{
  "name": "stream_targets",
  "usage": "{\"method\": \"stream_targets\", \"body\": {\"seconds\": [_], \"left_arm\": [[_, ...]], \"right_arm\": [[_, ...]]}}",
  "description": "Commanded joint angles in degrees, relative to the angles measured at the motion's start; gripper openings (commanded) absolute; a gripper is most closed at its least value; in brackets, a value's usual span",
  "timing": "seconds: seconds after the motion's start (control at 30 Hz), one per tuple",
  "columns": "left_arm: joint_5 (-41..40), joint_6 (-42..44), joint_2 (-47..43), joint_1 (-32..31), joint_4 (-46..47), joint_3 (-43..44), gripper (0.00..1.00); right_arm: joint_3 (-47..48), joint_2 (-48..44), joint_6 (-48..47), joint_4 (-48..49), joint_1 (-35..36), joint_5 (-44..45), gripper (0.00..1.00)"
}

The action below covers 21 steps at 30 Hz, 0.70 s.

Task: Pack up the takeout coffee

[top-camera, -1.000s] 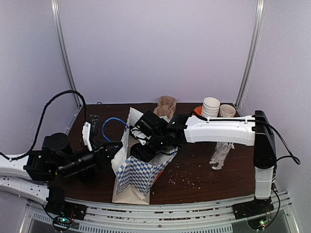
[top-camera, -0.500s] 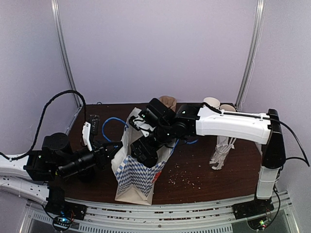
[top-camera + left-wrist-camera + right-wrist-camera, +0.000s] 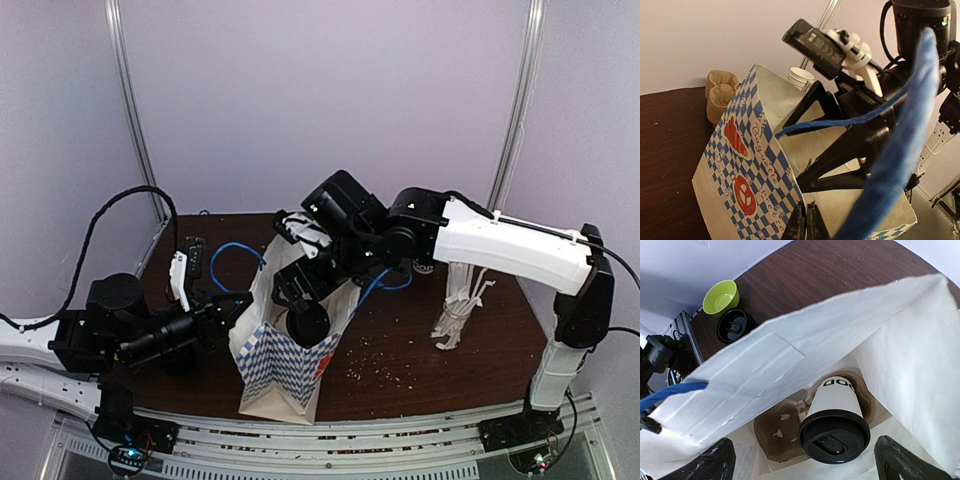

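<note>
The small white disposable cup with the dark round lid (image 3: 834, 410) is down in the bag, seated in one hole of the brown moulded-pulp two-hole carrier tray (image 3: 777, 432), lower centre of the right wrist view. The tray lies flat on the floor of the blue-and-white checked paper bag (image 3: 747, 175), and the cup leans a touch towards the camera.

Above it, the right gripper (image 3: 805, 450) hangs over the bag mouth with its fingers (image 3: 900, 460) spread wide in the bottom corners of that view, gripping nothing and clear of the lid.

At the bottom centre of the left wrist view, the left gripper (image 3: 807, 222) is pinched tight on the bag's rim, holding the mouth open.

By my reading the drop is done and the job now is a clean exit. The right arm should lift straight up and keep those wide fingers off the paper walls and the lid. The left should hold its pinch until the right is clear, or the bag may tip.

Watch the bag's blue cord handle slung across the opening; it could snag the gripper.
</note>
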Motion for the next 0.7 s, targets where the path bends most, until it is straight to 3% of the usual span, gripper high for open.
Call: {"method": "stream_targets", "body": {"seconds": [0.0,0.4,0.67], "left_arm": [[0.4,1.1,-0.1,0.0,2.4,-0.1,0.0],[-0.8,2.1,0.6,0.0,1.0,1.1,0.0],[1.0,4.5,3.5,0.0,2.1,4.0,0.0]], "right_arm": [[3.0,-4.2,-0.2,-4.0,0.2,1.8,1.0],[11.5,-12.9,-4.2,-6.6,-2.5,3.4,1.0],[2.1,-15.5,-2.0,1.8,-3.2,2.8,1.0]]}}
